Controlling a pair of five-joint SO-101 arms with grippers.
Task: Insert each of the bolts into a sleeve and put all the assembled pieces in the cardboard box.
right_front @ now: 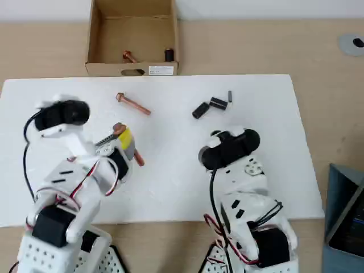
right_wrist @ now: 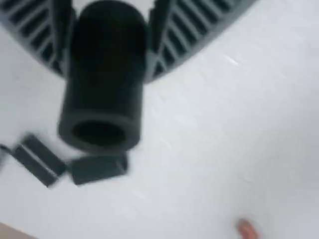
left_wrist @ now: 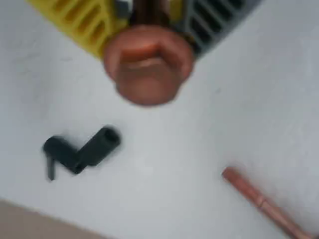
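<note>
The left gripper (left_wrist: 149, 11) is clamping a copper-coloured bolt (left_wrist: 148, 62), its round flat head pointing outward, over the white mat (right_front: 170, 170). The right gripper (right_wrist: 107, 25) is gripping a black, hollow sleeve (right_wrist: 102, 99) farther right over the mat.

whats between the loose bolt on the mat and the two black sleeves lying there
Nothing. In the high view the white mat is bare between the loose bolt and the nearer black sleeve.
</note>
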